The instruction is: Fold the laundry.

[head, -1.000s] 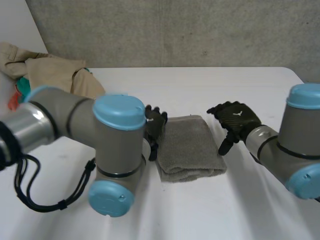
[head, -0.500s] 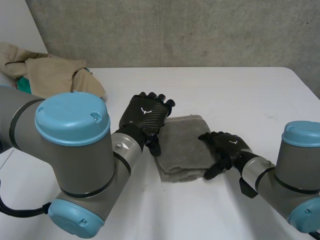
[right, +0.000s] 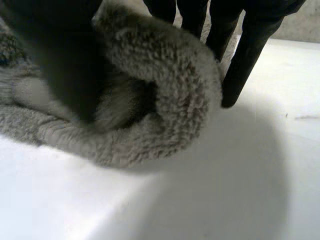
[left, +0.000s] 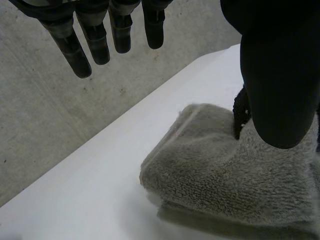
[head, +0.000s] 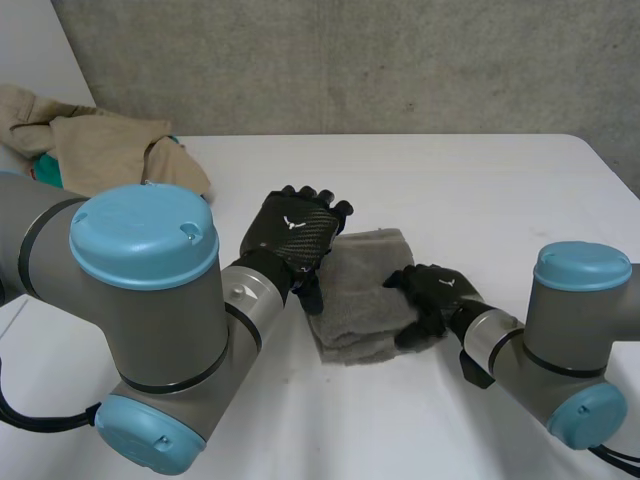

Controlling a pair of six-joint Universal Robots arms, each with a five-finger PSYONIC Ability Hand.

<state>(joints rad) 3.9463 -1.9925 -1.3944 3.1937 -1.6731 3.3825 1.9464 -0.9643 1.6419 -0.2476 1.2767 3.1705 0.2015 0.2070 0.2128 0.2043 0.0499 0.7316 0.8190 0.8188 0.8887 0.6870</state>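
At centre frame on the white table (head: 480,190), the folded grey terry towel (head: 365,290) lies between both hands. The right hand (head: 432,290) pinches the towel's right edge, cloth bunched between thumb and fingers. The left hand (head: 292,232) is spread open at the left edge, fingers straight, thumb at the cloth. With so little pinning it, a lift may drag the bundle or undo its layers.

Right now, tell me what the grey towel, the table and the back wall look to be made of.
Towel: soft terry cloth, probably cotton, matte grey; the left wrist view shows fuzzy looped pile.
Table: smooth, even white top, perhaps laminate or painted board; the look leaves it open.
Wall: seemingly bare concrete, rough, mottled grey with small pits.
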